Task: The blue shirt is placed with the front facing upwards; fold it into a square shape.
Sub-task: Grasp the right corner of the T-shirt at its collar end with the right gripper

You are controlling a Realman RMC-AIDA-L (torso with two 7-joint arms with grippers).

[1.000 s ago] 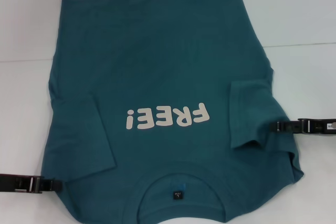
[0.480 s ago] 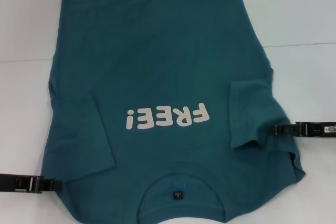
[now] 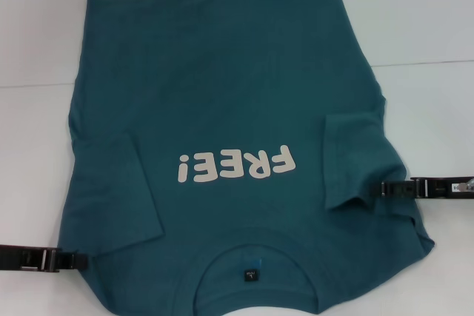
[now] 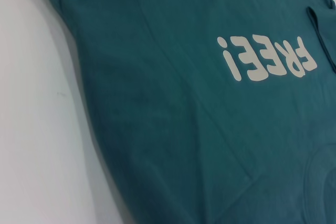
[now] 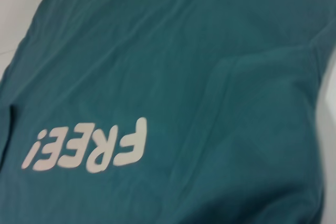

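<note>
Right end effector (image 3: 381, 189) has crept further in over the past second, sliding toward the middle of the desk (image 3: 429, 27) and a touch nearer the robot, so its tip now sits right at the cuff of the folded-in right sleeve (image 3: 355, 160). Before, it was just inside the shirt's edge. The left end effector (image 3: 74, 260) hasn't budged, parked at the shirt's left edge near the desk's near-left corner.

The blue shirt (image 3: 229, 86) lies flat, front up, covering most of the middle of the desk, collar (image 3: 252, 257) at the near edge and hem toward the far edge. The "FREE!" print (image 3: 235, 166) reads upside down from the head camera. Both sleeves are already turned in onto the body, so the outline is roughly a tall rectangle.

Can't tell whether either end effector is open or closed; the tips are too thin and dark against the fabric, and neither wrist camera shows its own fingers.

My guess is the right arm is lining up a pinch on that sleeve or side edge, probably for the next fold. The risk is snagging only the top layer.
</note>
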